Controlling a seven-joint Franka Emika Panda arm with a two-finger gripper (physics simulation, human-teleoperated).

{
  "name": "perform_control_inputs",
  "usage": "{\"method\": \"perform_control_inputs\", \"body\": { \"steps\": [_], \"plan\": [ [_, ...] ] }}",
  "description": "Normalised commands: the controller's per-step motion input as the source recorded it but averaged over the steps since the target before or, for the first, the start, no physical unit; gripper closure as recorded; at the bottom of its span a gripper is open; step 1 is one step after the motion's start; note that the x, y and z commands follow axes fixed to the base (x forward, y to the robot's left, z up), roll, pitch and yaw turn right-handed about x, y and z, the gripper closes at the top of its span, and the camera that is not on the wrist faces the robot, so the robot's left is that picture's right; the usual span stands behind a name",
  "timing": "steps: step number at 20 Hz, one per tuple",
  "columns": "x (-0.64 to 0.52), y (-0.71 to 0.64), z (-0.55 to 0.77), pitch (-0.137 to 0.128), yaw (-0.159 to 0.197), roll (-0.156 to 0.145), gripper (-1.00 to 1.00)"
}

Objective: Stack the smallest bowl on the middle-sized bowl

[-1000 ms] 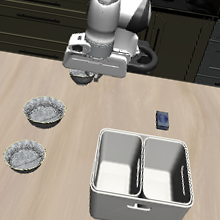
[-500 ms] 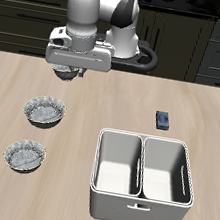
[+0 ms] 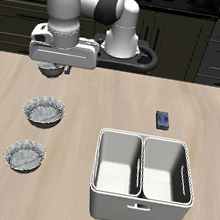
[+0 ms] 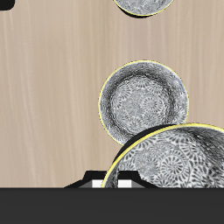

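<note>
My gripper (image 3: 55, 68) is shut on the smallest bowl (image 3: 52, 71) and holds it high above the table, near the back. In the wrist view that tiny grey bowl (image 4: 171, 162) fills the foreground by the fingertips. Two wider grey scalloped bowls lie below. One (image 3: 44, 111) is almost under the gripper and also shows in the wrist view (image 4: 144, 96). The other (image 3: 23, 154), nearer the table's front edge, looks slightly narrower, so I take it as the middle-sized bowl; the wrist view (image 4: 149, 7) shows only part of it. The size gap is small.
A white two-compartment caddy (image 3: 138, 196) stands near the front edge, well away from the bowls. A small dark blue object (image 3: 163, 119) lies behind it.
The arm has carried the smallest bowl sideways along the back of the table, away from the caddy, to behind the two wider bowls. The bowls on the table have not moved.
</note>
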Motion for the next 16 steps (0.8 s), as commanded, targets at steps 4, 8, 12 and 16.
{"method": "perform_control_inputs", "body": {
  "steps": [4, 8, 12, 16],
  "plan": [
    [0.14, -0.34, 0.13, -0.01, -0.019, 0.04, 1.0],
    [0.18, -0.45, 0.12, 0.022, -0.007, 0.051, 1.0],
    [0.19, -0.43, 0.05, -0.011, 0.001, -0.068, 1.0],
    [0.25, -0.26, 0.03, 0.013, -0.003, -0.042, 1.0]
  ]
}}
